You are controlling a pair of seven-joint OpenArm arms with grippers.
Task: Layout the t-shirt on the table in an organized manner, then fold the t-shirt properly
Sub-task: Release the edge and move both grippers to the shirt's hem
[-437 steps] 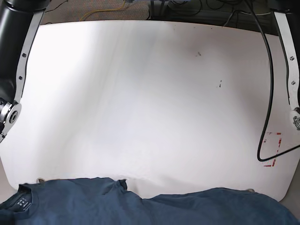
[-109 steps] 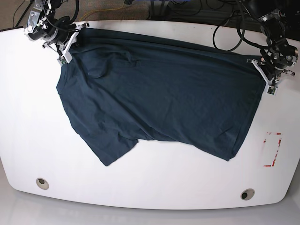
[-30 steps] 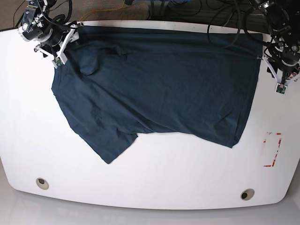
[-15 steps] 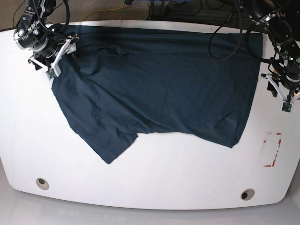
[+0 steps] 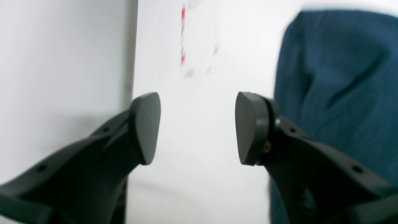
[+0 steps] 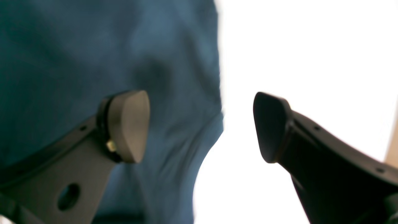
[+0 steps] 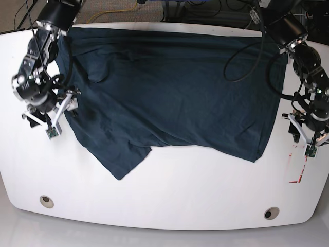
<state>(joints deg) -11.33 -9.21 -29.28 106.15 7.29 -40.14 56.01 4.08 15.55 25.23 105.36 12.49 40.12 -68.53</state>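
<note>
Navy cotton covers most of the far half of the counter: the shirt lies spread wide, its top edge running along the counter's far edge. It is not yet flat, though. The near hem runs crooked, with one corner hanging down toward the near-left as a pointed flap and another dipping near the right side, and I see wrinkles and a small bump in the cloth near the far-left corner.

My right gripper hangs just off the shirt's left edge. In its wrist view the jaws stand wide apart with nothing between them, one finger over the cloth and the other over bare white. My left gripper sits just past the shirt's right edge, between it and the red tape mark; its wrist view shows wide, empty jaws over bare counter, the shirt's edge just to one side.

By my reckoning, the layout is about half done: the shirt is opened out and placed, but the lower edge needs pulling straight and the creases smoothed. No fold has begun, so all the folding is left. I cannot make out the sleeves or the neck label from these views.
</note>
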